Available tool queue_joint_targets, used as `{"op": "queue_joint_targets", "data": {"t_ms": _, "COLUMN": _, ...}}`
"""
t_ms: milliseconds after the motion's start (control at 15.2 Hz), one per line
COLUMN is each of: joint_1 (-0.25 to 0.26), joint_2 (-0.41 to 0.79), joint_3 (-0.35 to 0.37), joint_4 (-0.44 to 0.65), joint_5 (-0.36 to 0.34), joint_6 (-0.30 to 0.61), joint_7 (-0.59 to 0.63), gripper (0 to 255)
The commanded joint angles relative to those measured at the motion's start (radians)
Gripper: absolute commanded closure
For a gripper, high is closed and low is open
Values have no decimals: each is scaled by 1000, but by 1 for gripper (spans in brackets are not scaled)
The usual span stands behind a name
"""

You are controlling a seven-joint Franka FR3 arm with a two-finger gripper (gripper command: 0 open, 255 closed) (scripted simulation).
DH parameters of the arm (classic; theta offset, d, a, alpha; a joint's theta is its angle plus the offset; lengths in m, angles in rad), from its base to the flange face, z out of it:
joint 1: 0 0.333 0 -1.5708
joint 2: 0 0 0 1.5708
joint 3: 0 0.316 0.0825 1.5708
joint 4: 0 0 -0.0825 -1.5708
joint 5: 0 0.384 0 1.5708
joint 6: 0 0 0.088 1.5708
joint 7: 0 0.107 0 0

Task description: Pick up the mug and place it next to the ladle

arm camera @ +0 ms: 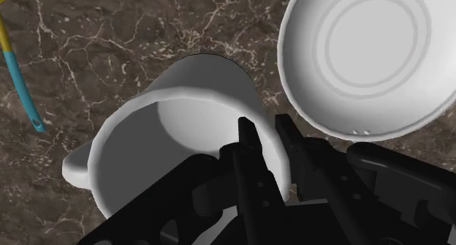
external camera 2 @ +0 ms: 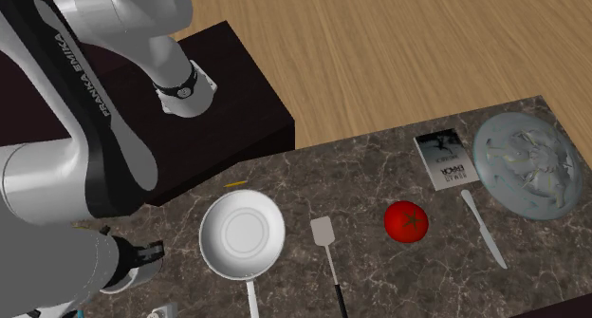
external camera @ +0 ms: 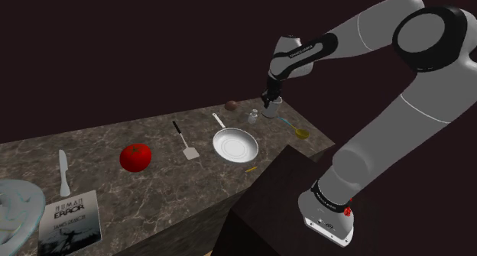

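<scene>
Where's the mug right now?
Wrist view: the plain white mug is clasped at its rim by the black gripper, between the white round pan and the blue-handled ladle.

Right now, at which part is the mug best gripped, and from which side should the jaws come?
Grip the mug by its rim wall, coming from above. It stands upright with its mouth open, so one jaw goes inside and one outside the wall. Take the side opposite the handle, nearest the pan, as the gripper does.
</scene>
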Motion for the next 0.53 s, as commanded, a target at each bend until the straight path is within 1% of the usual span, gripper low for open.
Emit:
{"op": "queue_joint_targets", "data": {"t_ms": 0, "joint_1": -24, "joint_2": 30, "joint_3": -27, "joint_4": 33, "joint_5": 2, "joint_6": 0, "joint_7": -53, "gripper": 255}}
{"op": "queue_joint_targets", "data": {"t_ms": 462, "joint_1": -100, "joint_2": 182, "joint_3": -94, "joint_4": 225, "joint_5": 40, "joint_6": -30, "joint_7": -224, "gripper": 255}}
